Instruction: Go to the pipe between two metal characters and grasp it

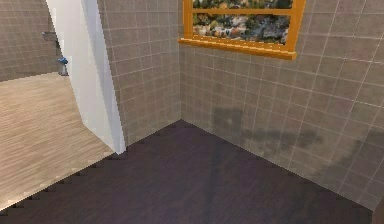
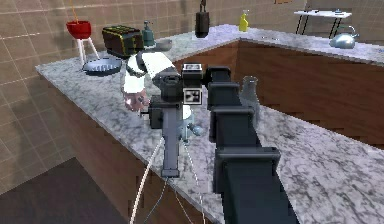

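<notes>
A shiny silver-white figure (image 2: 140, 75) stands on the speckled granite counter (image 2: 320, 160), near its left part. My arm (image 2: 235, 140) rises from the bottom edge of the arm side view, and its two white marked squares (image 2: 190, 82) sit just right of the figure. The gripper (image 2: 166, 118) shows as a dark body directly below and beside the figure, over the counter's front edge. I cannot make out a pipe among the dark shapes there. I cannot tell whether the gripper holds anything.
On the counter stand a shallow bowl (image 2: 100, 67), a red item (image 2: 78, 30), a dark box (image 2: 121, 39), a teal bottle (image 2: 148, 35), a dark bottle (image 2: 202, 18), a yellow bottle (image 2: 243, 20), a glass jar (image 2: 250, 92) and a kettle (image 2: 343, 40). Ahead are a tiled corner, an orange-framed window (image 1: 243, 25) and a doorway (image 1: 40, 110).
</notes>
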